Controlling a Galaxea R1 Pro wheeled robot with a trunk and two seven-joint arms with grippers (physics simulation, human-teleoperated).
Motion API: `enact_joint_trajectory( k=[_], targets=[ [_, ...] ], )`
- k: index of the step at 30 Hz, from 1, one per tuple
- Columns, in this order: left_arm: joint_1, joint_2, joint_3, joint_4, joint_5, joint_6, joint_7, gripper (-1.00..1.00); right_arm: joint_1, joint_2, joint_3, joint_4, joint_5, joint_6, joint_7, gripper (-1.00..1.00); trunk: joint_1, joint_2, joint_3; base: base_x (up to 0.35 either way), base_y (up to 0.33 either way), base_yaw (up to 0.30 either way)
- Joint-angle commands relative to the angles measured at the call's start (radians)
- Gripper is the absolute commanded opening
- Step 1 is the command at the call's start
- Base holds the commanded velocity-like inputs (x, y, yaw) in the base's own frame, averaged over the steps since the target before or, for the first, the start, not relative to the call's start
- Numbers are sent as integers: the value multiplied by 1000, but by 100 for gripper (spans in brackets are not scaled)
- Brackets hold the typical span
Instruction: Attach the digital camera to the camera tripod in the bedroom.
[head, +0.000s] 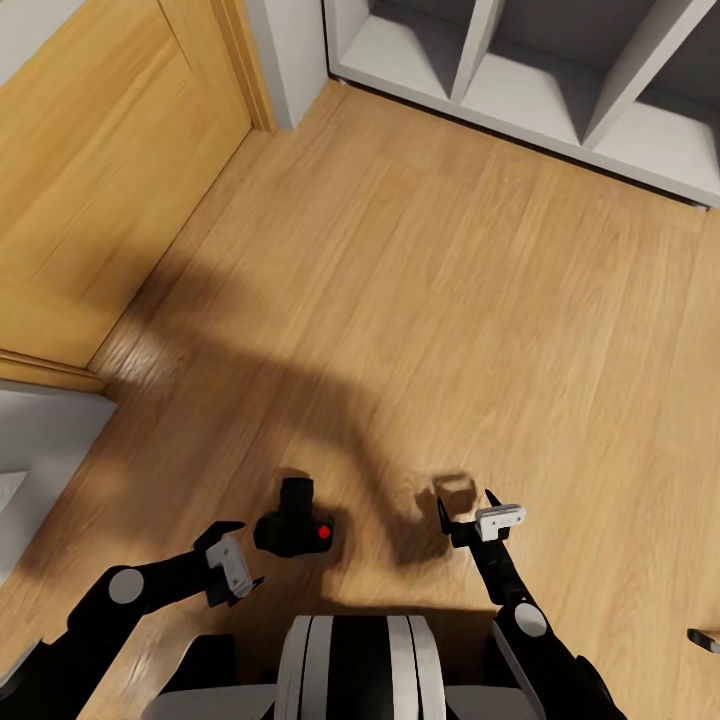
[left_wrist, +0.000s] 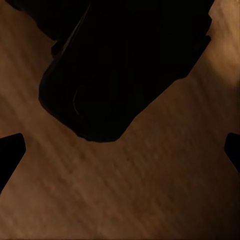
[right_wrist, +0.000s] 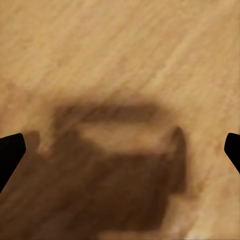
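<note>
While lying on the floor (head: 420, 300), the digital camera (head: 296, 528) sits just beside the left fingers (head: 232, 578).

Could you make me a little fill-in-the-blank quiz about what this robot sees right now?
1. The small boxy black camera lies on the light wood ____.
2. The round button on its top is ____.
3. The arm whose gripper is nearer the camera is the ____ one.
4. The right gripper has its fingers ____, holding nothing.

Missing words: floor; red; left; open
</note>
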Motion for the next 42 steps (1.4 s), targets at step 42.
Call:
enact_joint_trajectory(
  k=[42],
  targets=[
    [0,6,-2,50,-3,-143,2,100,0,-1,3,2,4,-2,-5,100,8,-4,0,0,0,0]
  ],
)
